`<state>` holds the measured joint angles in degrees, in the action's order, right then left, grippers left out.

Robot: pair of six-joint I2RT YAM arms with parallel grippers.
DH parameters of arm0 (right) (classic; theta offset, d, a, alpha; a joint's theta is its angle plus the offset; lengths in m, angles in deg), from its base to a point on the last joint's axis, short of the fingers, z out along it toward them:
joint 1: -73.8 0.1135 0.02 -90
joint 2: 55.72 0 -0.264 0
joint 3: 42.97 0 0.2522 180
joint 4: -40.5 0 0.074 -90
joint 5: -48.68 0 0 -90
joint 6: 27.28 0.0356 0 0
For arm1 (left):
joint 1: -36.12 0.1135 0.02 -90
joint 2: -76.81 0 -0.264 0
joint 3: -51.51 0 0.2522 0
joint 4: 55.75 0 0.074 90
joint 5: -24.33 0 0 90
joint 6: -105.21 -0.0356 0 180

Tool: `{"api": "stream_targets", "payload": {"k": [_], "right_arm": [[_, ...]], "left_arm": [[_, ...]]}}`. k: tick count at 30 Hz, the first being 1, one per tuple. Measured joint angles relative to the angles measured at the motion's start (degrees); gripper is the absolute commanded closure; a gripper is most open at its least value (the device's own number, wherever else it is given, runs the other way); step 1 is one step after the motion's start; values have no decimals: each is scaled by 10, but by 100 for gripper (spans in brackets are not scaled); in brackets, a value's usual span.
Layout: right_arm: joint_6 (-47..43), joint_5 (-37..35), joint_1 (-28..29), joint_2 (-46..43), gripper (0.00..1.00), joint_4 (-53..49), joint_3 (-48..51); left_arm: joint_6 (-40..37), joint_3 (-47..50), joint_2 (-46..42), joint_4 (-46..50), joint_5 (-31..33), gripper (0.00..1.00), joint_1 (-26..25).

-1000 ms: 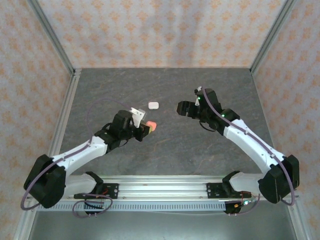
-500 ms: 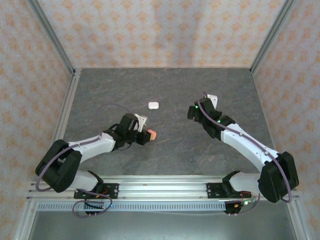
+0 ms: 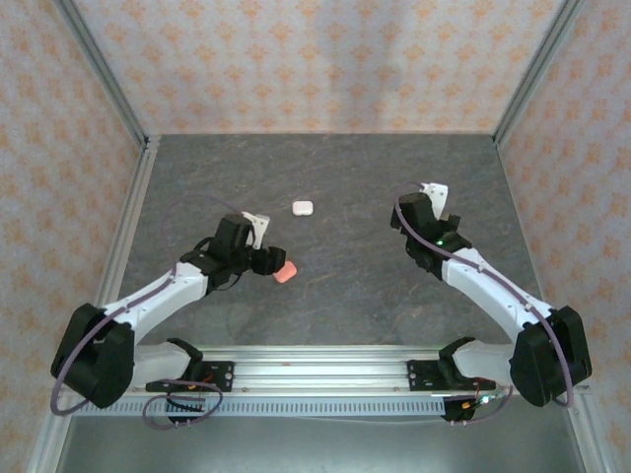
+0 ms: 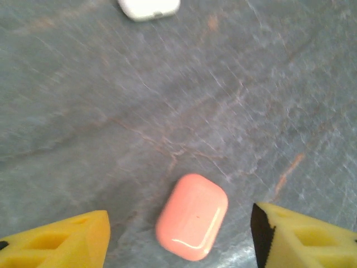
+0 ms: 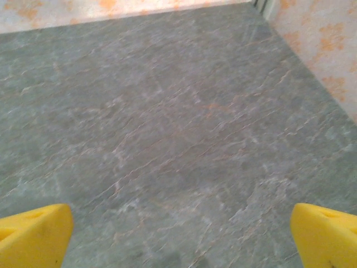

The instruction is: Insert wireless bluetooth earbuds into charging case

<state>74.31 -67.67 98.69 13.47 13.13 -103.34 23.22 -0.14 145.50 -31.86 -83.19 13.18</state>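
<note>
A: Where is the glossy pink charging case point(image 4: 192, 224) lying?
B: Shut, between the left claw's point(image 4: 179, 226) spread fingers point(image 4: 61, 241), untouched; the white case point(image 4: 149, 8) is lying beyond. The right claw point(image 5: 181, 237) is being held open.

Soft, even light falls from above, leaving only faint shadows on the table point(image 3: 345, 177). In the left wrist view the pink case point(image 4: 192, 224) carries a small glare at its 7 o'clock edge; the white case point(image 4: 149, 8) at 12 o'clock is blurred.
</note>
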Motion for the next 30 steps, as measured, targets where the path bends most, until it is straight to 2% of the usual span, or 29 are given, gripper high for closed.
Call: {"api": "stream_targets", "payload": {"k": [4,6,10,13,18,20,25,30], "right_arm": [[-36,-25,-13,-2,1,51,30],[-49,-33,-30,-2,1,81,50],[-77,-44,-65,-2,1,173,100],[-102,-50,-79,10,1,251,141],[-130,-54,-88,69,1,378,186],[-139,-55,-90,93,1,424,202],[-170,-52,-101,137,0,521,226],[-169,-14,-152,156,0,601,250]], "left_arm": [[-31,-25,-38,29,44,13,28],[-46,-34,-54,36,81,0,44],[-62,-35,-69,22,179,0,82],[-61,-5,-85,-36,268,0,115],[-60,61,-87,-127,351,0,172],[-60,72,-67,-156,370,0,184],[-62,125,-27,-260,373,0,193],[-67,172,9,-358,349,0,193]]}}
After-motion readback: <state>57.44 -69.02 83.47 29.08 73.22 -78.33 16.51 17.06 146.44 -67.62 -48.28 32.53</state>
